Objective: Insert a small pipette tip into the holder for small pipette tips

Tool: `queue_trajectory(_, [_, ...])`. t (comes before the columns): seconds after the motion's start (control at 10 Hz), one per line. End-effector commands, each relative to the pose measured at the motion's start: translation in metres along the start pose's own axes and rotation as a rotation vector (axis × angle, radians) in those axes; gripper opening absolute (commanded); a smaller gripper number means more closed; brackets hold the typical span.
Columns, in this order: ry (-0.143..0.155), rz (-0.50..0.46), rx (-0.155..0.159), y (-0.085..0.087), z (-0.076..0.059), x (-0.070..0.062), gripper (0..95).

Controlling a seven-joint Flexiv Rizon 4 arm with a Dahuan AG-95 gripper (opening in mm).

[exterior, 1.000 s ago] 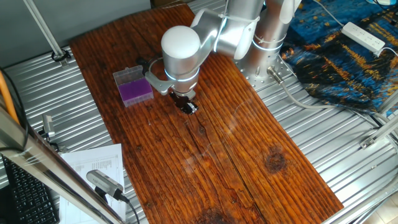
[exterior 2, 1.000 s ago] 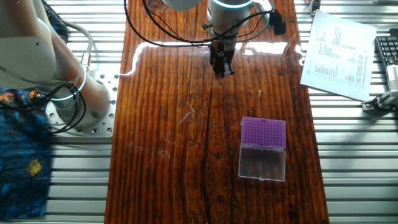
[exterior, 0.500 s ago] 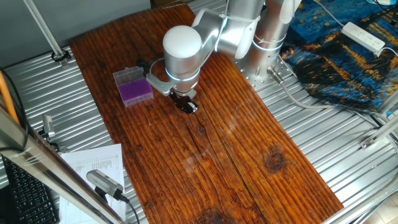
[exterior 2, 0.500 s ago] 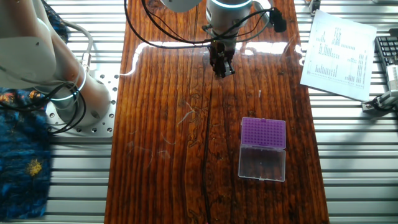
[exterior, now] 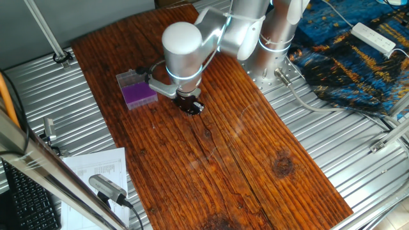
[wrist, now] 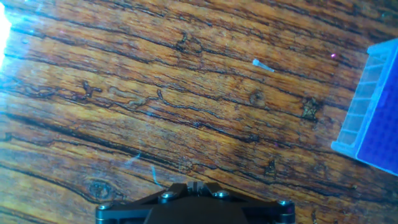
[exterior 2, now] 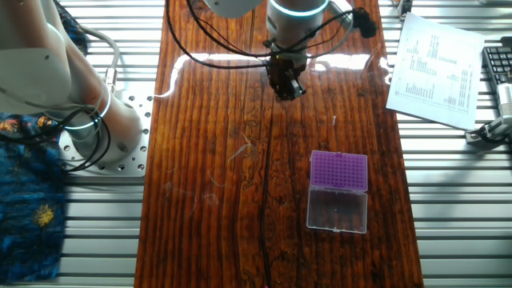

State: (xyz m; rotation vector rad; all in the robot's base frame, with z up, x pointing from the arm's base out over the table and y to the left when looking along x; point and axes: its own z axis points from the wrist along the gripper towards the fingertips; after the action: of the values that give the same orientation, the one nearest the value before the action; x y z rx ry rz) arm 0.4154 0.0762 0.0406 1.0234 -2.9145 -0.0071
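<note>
From one fixed camera, shows the gripper (exterior: pixel 190 107) hanging low over the bare wooden board (exterior: pixel 255 160), pointed straight down, presumably to search the surface from above. Places the purple-topped holder (exterior: pixel 136 89) near it, toward the board's far edge, lid swung back so the rack lies free for loading. Cannot make out the pipette tip here: too small against the grain. From the other fixed camera, finds the pipette tip (exterior 2: pixel 334 122) as a pale sliver lying flat on the wood, between the gripper and the holder (exterior 2: pixel 338 190), touching neither. Shows the jaws closed, a dark clump. Puts a sheet of paper (exterior 2: pixel 436 68) off the board, out of the way. From the hand camera, looks along the fingers at the grain and catches the tip (wrist: pixel 262 65) off toward the upper right, not under the fingers, with a corner of the holder (wrist: pixel 376 112) at the right edge. Suggests an approach in hand: nothing appears gripped, and the next move likely calls for centring over the sliver and aligning with it.
</note>
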Motion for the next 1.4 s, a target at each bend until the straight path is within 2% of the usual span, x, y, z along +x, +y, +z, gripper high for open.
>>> queue_trajectory(0.1, [0.01, -0.12, -0.034, 0.001, 0.001, -0.001, 0.0])
queue_trajectory(0.2, [0.019, -0.189, -0.026, 0.001, 0.0, -0.001, 0.0])
queue_trajectory(0.5, [0.038, -0.335, -0.002, -0.022, -0.006, -0.003, 0.0])
queue_trajectory(0.6, [0.04, -0.348, -0.003, -0.022, -0.006, -0.003, 0.0])
queue_trajectory(0.9, [0.05, -0.465, 0.005, -0.022, -0.006, -0.003, 0.0])
queue_trajectory(1.0, [0.067, -0.482, -0.034, -0.022, -0.006, -0.003, 0.0])
queue_trajectory(1.2, [0.061, -0.451, -0.032, -0.022, -0.006, -0.003, 0.0])
queue_trajectory(1.3, [0.027, -0.435, -0.045, -0.022, -0.006, -0.003, 0.0])
queue_trajectory(1.4, [0.026, -0.429, -0.042, -0.022, -0.006, -0.003, 0.0])
